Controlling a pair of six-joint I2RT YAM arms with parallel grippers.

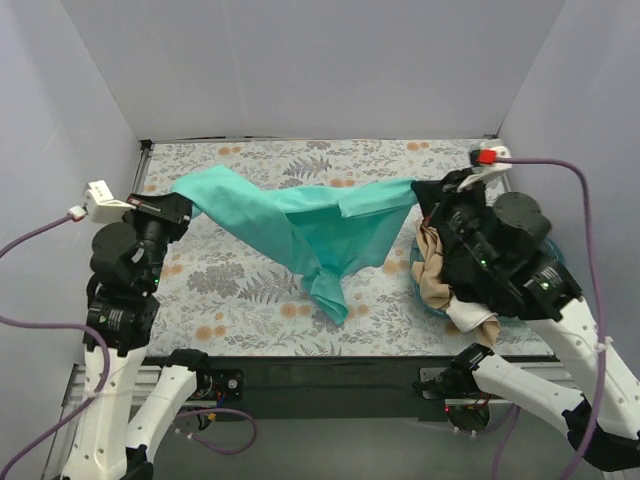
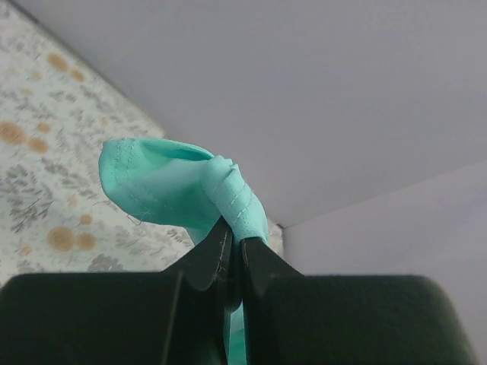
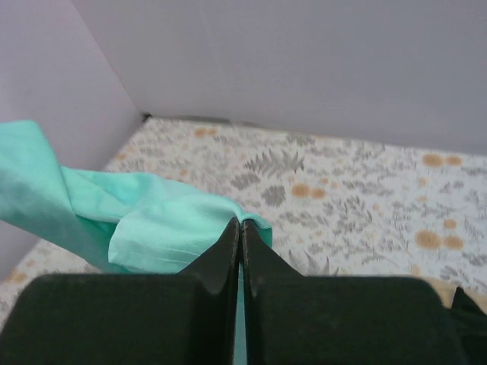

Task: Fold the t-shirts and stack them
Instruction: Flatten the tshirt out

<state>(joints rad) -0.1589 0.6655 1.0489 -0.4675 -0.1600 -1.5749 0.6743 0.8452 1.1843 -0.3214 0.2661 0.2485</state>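
The teal-green t-shirt [image 1: 300,228] hangs stretched between my two grippers above the floral table [image 1: 240,290], its middle sagging down to the cloth near the front. My left gripper [image 1: 186,208] is shut on the shirt's left end; the left wrist view shows the hem [image 2: 183,190] pinched at the fingertips [image 2: 236,237]. My right gripper [image 1: 428,192] is shut on the shirt's right end, and the right wrist view shows the fabric [image 3: 144,228] clamped at the tips [image 3: 242,222]. A beige shirt [image 1: 438,268] lies bunched under my right arm.
A translucent blue tub [image 1: 425,300] holds the beige cloth at the right, mostly hidden by my right arm. White walls close in the table on the left, back and right. A black bar [image 1: 330,372] runs along the table's front edge.
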